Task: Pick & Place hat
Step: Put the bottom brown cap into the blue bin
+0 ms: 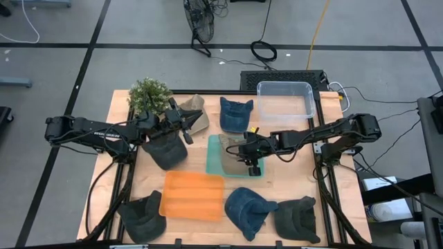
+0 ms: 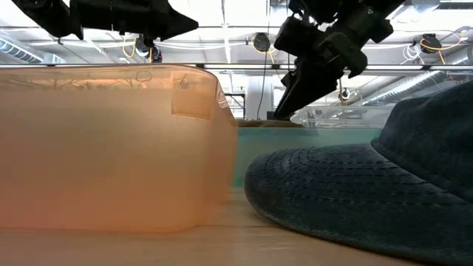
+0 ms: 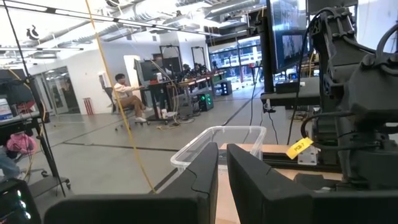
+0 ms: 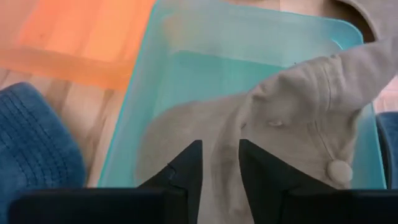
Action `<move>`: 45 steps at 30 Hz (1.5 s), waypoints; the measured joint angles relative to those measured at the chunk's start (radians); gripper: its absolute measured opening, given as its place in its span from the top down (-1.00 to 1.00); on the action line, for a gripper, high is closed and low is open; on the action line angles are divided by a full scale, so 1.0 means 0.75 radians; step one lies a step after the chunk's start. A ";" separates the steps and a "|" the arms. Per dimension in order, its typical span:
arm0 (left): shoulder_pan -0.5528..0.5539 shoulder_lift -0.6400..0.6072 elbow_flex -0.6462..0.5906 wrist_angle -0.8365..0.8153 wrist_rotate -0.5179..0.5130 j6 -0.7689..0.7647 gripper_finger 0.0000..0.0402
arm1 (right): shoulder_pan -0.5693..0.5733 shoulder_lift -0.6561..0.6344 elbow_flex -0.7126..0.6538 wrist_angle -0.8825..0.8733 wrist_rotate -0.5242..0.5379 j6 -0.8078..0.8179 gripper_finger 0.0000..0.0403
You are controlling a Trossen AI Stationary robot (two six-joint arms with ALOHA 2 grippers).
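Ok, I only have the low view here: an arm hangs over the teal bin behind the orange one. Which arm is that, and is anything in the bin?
Observer: That is the right gripper, over the teal bin.
Operator: And inside the bin?
Observer: A beige hat lies in it, directly under that gripper.
Operator: Where is the other arm?
Observer: The left gripper is by a dark hat, near the plant.
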 joint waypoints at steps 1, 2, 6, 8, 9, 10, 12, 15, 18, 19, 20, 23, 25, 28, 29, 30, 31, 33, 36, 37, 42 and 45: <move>0.000 0.000 0.000 0.000 0.000 -0.001 0.77 | 0.000 0.000 -0.001 -0.003 0.000 0.000 0.55; -0.001 0.000 0.000 0.000 0.000 -0.002 0.77 | 0.000 0.003 0.000 -0.004 -0.001 0.000 0.56; 0.000 0.000 0.000 0.000 0.000 -0.002 0.77 | 0.000 0.029 0.000 -0.015 -0.001 0.000 0.59; 0.000 0.000 0.000 0.001 0.000 -0.003 0.77 | -0.001 0.055 0.002 0.029 -0.001 0.000 0.60; 0.000 0.000 0.000 0.001 0.000 -0.003 0.77 | -0.003 0.070 0.005 0.044 0.002 -0.004 0.61; -0.001 0.000 0.000 0.001 0.001 -0.003 0.77 | -0.005 0.076 0.003 0.036 0.004 -0.011 0.62; 0.000 0.000 0.000 0.001 0.000 -0.003 0.77 | -0.010 0.075 -0.003 0.014 0.002 -0.025 0.65; 0.000 0.000 -0.001 0.001 0.000 -0.003 0.77 | -0.018 0.071 0.003 0.034 0.000 -0.073 0.73; 0.000 0.000 -0.001 -0.001 0.000 -0.003 0.77 | -0.026 0.067 0.002 0.014 -0.012 -0.079 0.88; 0.000 0.000 -0.001 -0.001 0.000 -0.003 0.77 | -0.029 0.065 0.002 0.010 -0.043 -0.083 0.94; 0.000 0.000 -0.001 -0.001 0.000 -0.003 0.77 | -0.036 0.063 0.002 0.009 -0.077 -0.101 0.97; 0.000 0.000 -0.001 -0.003 0.000 -0.003 0.77 | -0.038 0.064 0.002 0.012 -0.105 -0.113 0.97; 0.000 0.000 -0.001 -0.004 0.000 -0.003 0.77 | -0.041 0.064 0.002 0.043 -0.106 -0.117 0.99; 0.000 0.000 -0.001 -0.004 0.000 -0.002 0.77 | -0.045 0.042 0.001 0.090 -0.106 -0.082 0.98; 0.000 0.000 -0.001 -0.004 0.000 -0.003 0.77 | -0.046 0.032 0.002 0.107 -0.106 -0.071 0.99; 0.000 0.000 -0.001 -0.005 0.000 -0.003 0.77 | -0.046 0.026 0.002 0.123 -0.106 -0.063 0.99; 0.000 -0.001 -0.001 -0.006 0.000 -0.003 0.77 | -0.046 0.018 0.002 0.121 -0.107 -0.055 0.99; 0.000 0.000 -0.001 -0.007 0.000 -0.003 0.77 | -0.045 0.010 0.002 0.098 -0.110 -0.024 0.99; 0.000 0.000 -0.001 -0.008 0.000 -0.002 0.77 | -0.046 0.010 0.002 0.095 -0.161 0.025 0.99; 0.000 0.000 -0.001 -0.008 0.000 -0.002 0.77 | -0.047 0.010 0.002 0.095 -0.207 0.033 0.99; 0.000 0.000 -0.001 -0.006 0.000 -0.002 0.77 | -0.043 0.028 -0.001 0.073 -0.288 0.043 0.99; -0.001 0.000 -0.001 -0.001 0.001 -0.002 0.77 | -0.047 0.028 -0.001 0.085 -0.283 0.041 0.99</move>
